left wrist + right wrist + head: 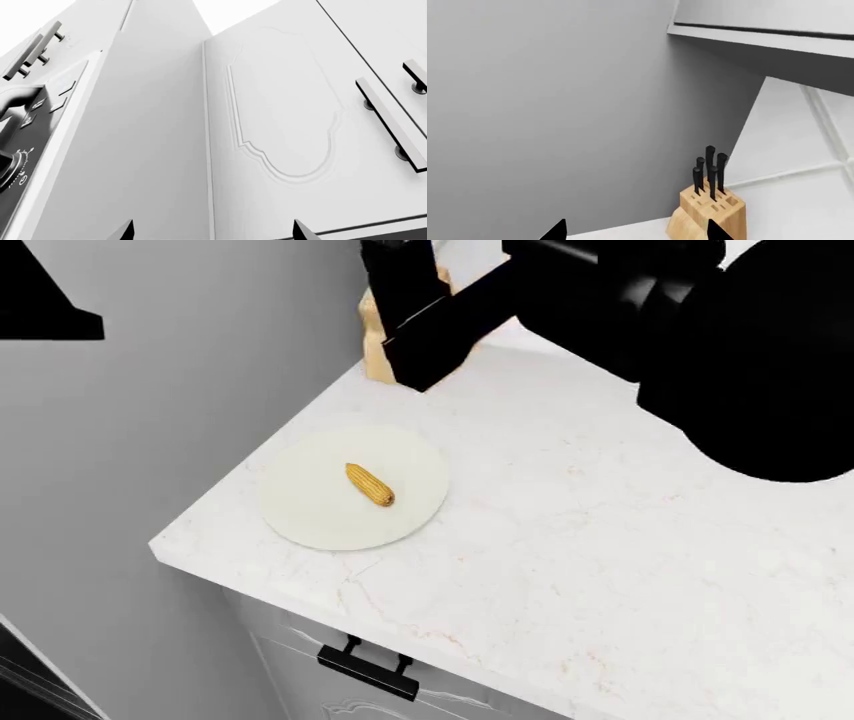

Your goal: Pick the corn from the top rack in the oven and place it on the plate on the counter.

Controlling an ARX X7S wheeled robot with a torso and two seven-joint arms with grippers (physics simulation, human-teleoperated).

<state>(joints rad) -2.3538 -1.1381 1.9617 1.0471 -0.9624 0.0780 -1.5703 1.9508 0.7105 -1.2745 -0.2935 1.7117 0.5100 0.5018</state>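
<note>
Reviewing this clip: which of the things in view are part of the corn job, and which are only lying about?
Part of the job:
- corn, lying on the plate
- plate, near the counter's corner
- counter

Only lying about:
- knife block with black-handled knives, at the back of the counter
- white cabinet doors with bar handles
- appliance control panel

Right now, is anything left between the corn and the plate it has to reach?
No. The corn already lies on the plate, near its middle, on the counter. Nothing covers it, and no gripper touches it in the head view.
</note>
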